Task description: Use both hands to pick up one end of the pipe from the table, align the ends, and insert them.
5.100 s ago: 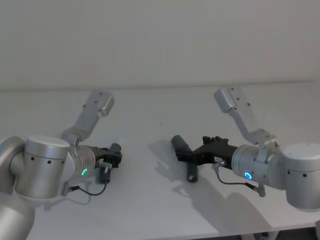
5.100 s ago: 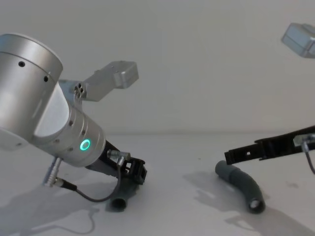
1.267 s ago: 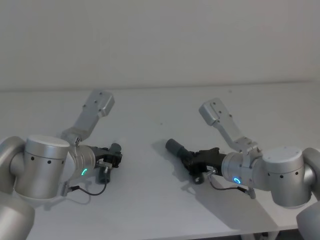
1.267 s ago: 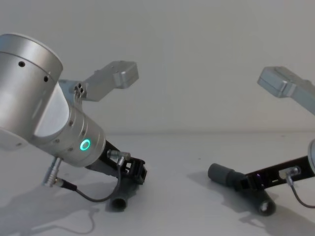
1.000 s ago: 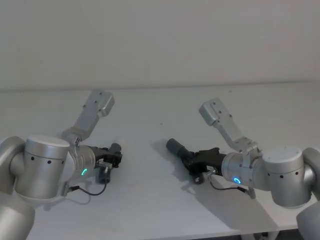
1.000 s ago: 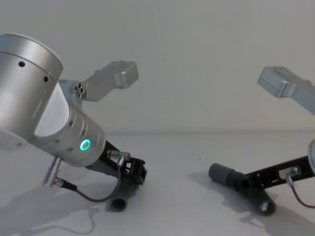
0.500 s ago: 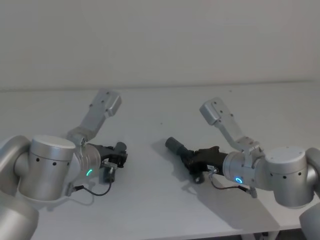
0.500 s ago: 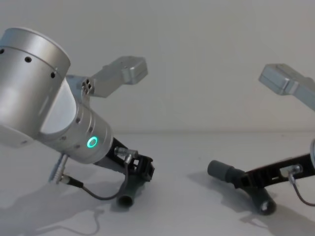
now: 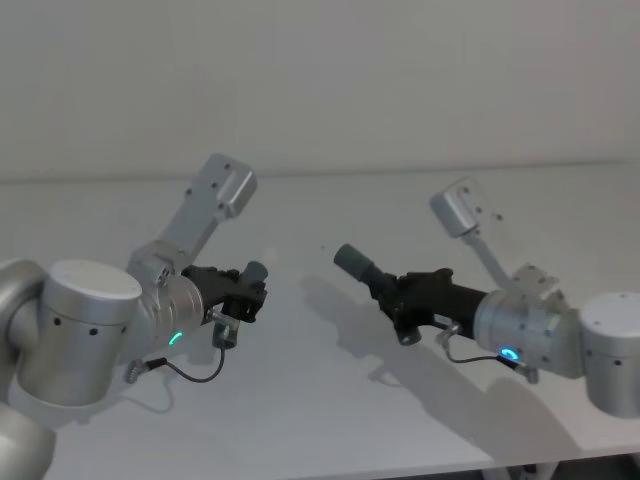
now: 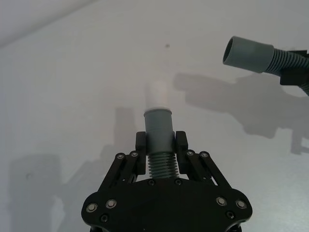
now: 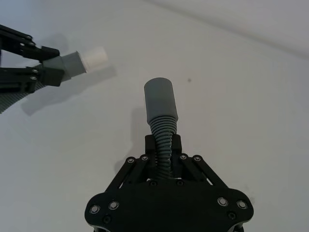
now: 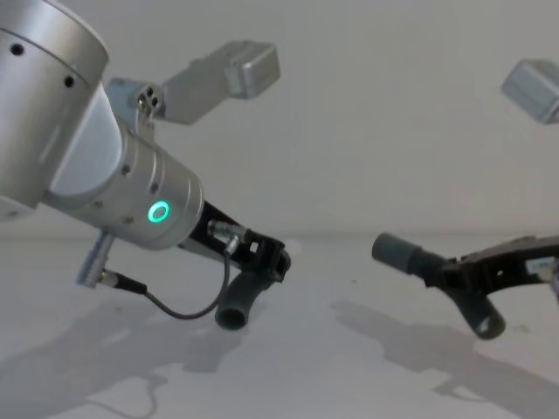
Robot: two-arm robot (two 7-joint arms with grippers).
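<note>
Both pipe pieces hang above the white table [image 9: 320,420]. My left gripper [image 9: 247,290] [image 10: 161,143] is shut on the smooth cuff of one pipe piece [image 10: 159,164]. Its grey cuff [image 10: 158,124] with the white tip [image 10: 157,94] points away from the gripper, and its other end [image 12: 233,316] hangs down. My right gripper [image 9: 396,291] [image 11: 163,143] is shut on the second pipe piece [image 11: 161,130], just behind its wider hollow cuff [image 9: 352,260] [image 11: 160,98]. The two ends point roughly toward each other with a clear gap between them.
The table's far edge meets a plain pale wall [image 9: 320,100]. Shadows of the arms and pipe pieces fall on the surface [image 9: 350,310]. No other objects lie on the table.
Both grippers have risen from the table with their pipe pieces. The left arm has swung up and to the right; the right arm has lifted and drawn back slightly to the right.
</note>
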